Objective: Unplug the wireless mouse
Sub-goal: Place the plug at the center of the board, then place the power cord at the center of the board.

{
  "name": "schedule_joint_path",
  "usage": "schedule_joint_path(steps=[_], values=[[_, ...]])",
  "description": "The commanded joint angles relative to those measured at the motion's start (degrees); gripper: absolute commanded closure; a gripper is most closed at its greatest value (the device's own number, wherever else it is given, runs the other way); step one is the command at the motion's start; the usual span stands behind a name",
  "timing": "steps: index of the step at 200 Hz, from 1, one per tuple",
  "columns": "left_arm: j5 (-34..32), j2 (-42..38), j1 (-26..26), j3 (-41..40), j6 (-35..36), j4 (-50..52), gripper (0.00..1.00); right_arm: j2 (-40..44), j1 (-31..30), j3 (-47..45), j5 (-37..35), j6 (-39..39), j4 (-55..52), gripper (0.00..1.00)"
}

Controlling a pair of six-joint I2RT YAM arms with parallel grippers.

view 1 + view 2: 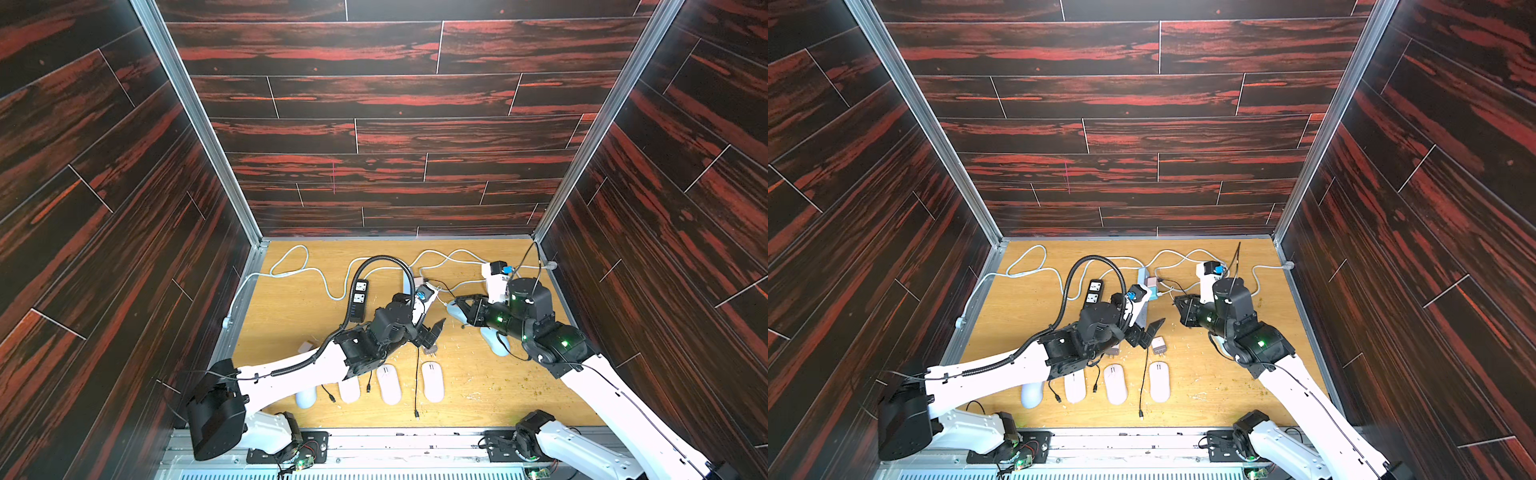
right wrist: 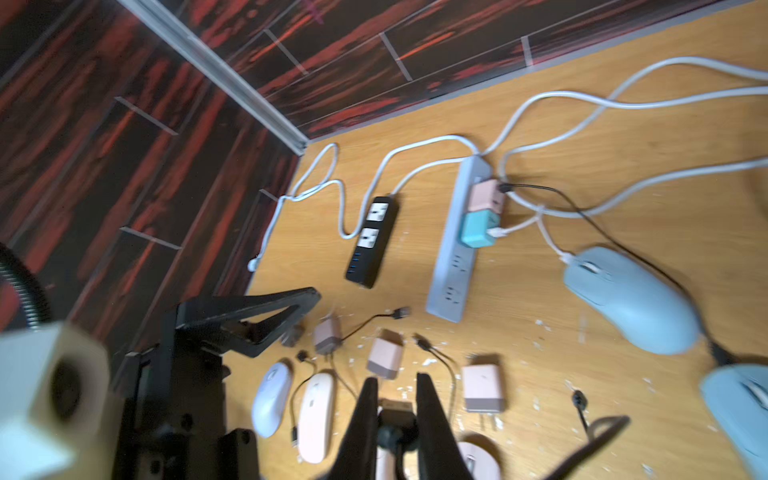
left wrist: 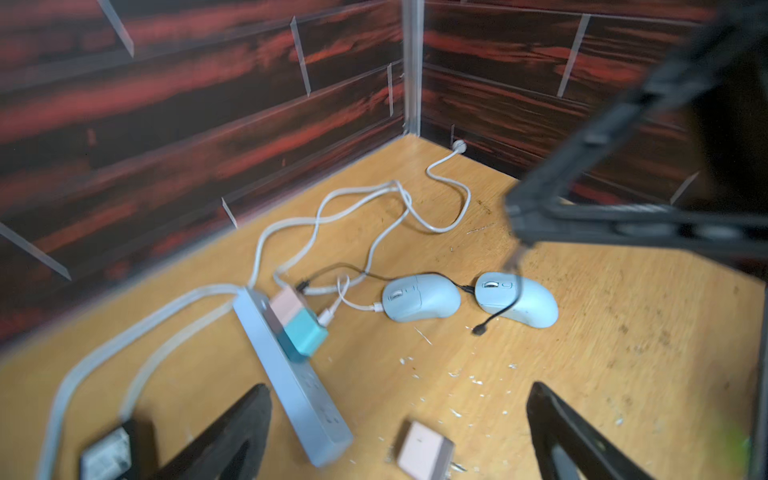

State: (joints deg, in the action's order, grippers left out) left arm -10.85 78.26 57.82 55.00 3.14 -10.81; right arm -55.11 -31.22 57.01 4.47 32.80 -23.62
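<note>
We judge the unplugging to be part-way done. Our right gripper (image 2: 397, 388) is clamped on the plug of a black cable (image 2: 395, 409), whose free end (image 3: 478, 330) dangles clear of every mouse. Our left gripper (image 1: 433, 333) hangs with its jaws spread wide and nothing between them, over the near end of the grey power strip (image 3: 291, 374).

Two pale blue mice lie right of that strip, beneath the right arm. The farther blue mouse (image 3: 419, 297) has a white cable (image 3: 376, 308) in its nose, fed from the teal charger (image 3: 303, 332). The nearer blue mouse (image 3: 515, 299) seems to take a black lead from the pink charger (image 3: 286, 305).

Next, we think, the loose cable should be laid down. Then one gripper should steady a blue mouse while the other draws its connector straight out.
</note>
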Motion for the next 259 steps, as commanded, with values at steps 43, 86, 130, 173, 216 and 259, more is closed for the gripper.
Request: schedule_joint_path(steps=[43,86,130,173,216,259], values=[[1.99,-1.96,-0.32,1.22,16.15,-3.27,0.15,-5.09,-0.13,4.78,11.91,-1.17,4.28,1.00],[5.70,-2.85,-1.56,0.66,12.64,-6.44,0.36,-5.74,-0.14,4.24,13.67,-1.78,3.30,1.00],[7.20,-2.50,-2.47,0.88,10.35,-6.91,0.53,-6.30,-0.14,4.01,17.25,-2.58,3.36,1.00],[8.29,-1.54,-3.58,1.81,8.00,-6.91,0.73,-6.13,-0.15,3.71,17.49,-3.44,3.49,1.00],[8.65,-1.19,-4.27,2.19,7.34,-6.94,0.95,-6.27,-0.13,4.01,18.30,-4.34,3.39,1.00],[10.54,-2.48,-5.04,1.76,6.93,-5.55,1.00,-5.25,-0.10,3.59,17.26,-3.58,4.27,1.00]])
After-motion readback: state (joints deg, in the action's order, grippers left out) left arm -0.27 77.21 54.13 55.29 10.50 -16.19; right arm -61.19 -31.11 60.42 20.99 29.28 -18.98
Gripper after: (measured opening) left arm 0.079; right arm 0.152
